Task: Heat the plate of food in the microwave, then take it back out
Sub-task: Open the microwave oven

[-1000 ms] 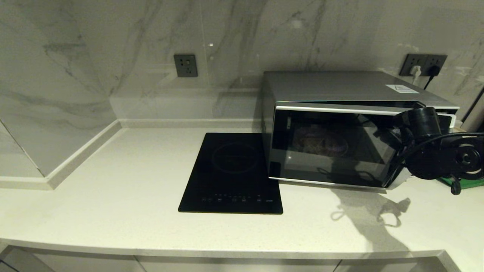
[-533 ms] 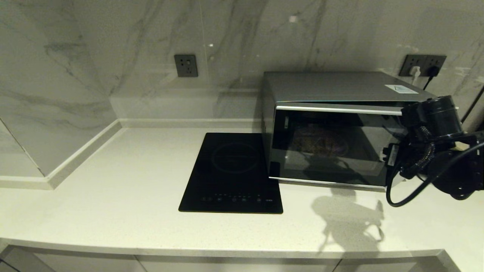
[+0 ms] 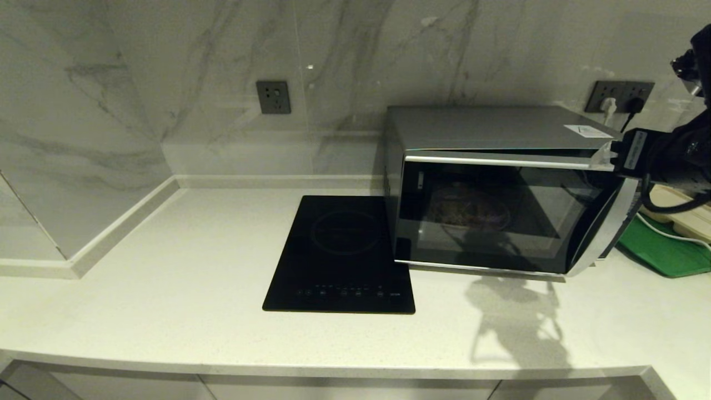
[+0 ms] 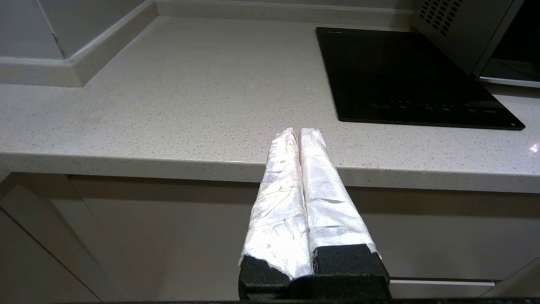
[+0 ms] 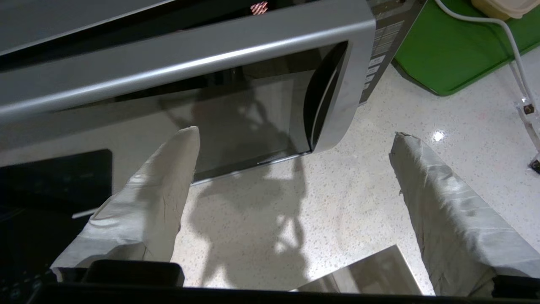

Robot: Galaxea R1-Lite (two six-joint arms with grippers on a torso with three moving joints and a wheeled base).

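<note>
Head view: the microwave (image 3: 500, 189) sat on the counter (image 3: 166, 266) w/ its back to the marble wall, dark glass door shut or nearly so. Thru the glass the plate of food (image 3: 471, 214) showed dimly, inside the microwave, roughly mid-chamber. A black cooktop (image 3: 341, 253) lay flush in the counter just beside the microwave, on the side away from the robot's right arm. The right arm (image 3: 666, 155) was up at the microwave's upper front corner, by the keypad end; one wrapped finger showed from here. A green board (image 3: 661, 250) w/ a beige tray (image 3: 680, 208) on it sat just past that same end of the microwave. Wall outlets above, one w/ plugs.

Left wrist view: the left gripper (image 4: 299, 131) was parked above counter height, well apart from the microwave, w/ the cooktop between them. Its two wrapped fingers (image 4: 280, 190) pressed together along their length, nothing between them.

Right wrist view: the right gripper (image 5: 295, 135) hung above and in front of the microwave's door, near the curved silver trim and keypad (image 5: 379, 55). Fingers (image 5: 160, 185) spread wide, abt as far as they go, holding nothing and touching nothing; only the microwave's door, bare counter and its own shadow seen between them. Plate not visible from here, glass too dark.
</note>
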